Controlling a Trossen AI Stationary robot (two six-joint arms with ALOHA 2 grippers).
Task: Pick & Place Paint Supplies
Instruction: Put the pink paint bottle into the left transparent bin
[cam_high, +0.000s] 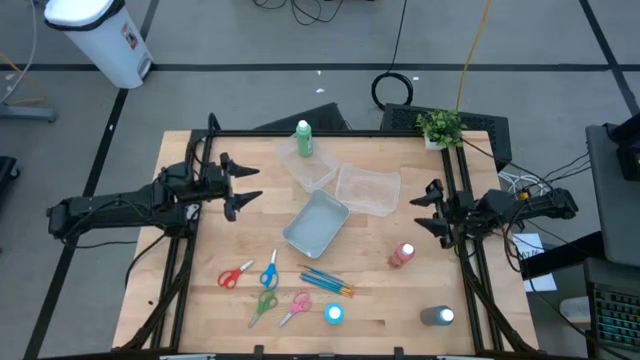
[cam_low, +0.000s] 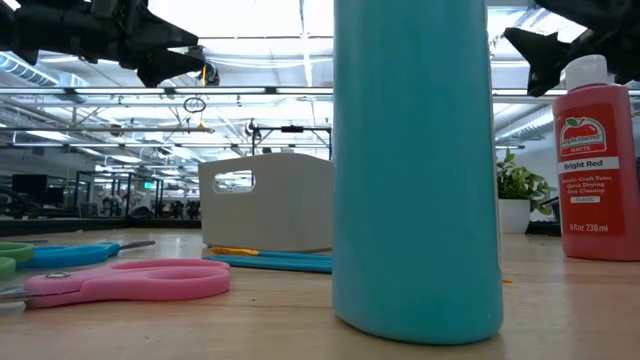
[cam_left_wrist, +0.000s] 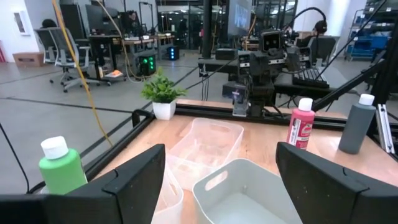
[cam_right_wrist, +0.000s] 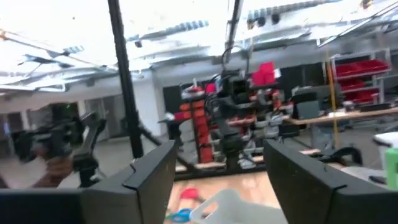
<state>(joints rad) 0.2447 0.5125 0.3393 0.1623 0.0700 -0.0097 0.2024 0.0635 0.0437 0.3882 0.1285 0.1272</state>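
Scissors lie flat near the front edge: red, blue, green and pink. Blue brushes lie beside them. A light blue bottle, a grey bottle and a red bottle stand upright at the front right. A green bottle stands at the far side by a clear tub. My left gripper hovers open at the table's left. My right gripper hovers open at the right. Neither has anything between its fingers.
A white bin sits mid-table, with two clear tubs behind it. A small potted plant stands at the far right corner. Black frame rails run along the table's left and right sides.
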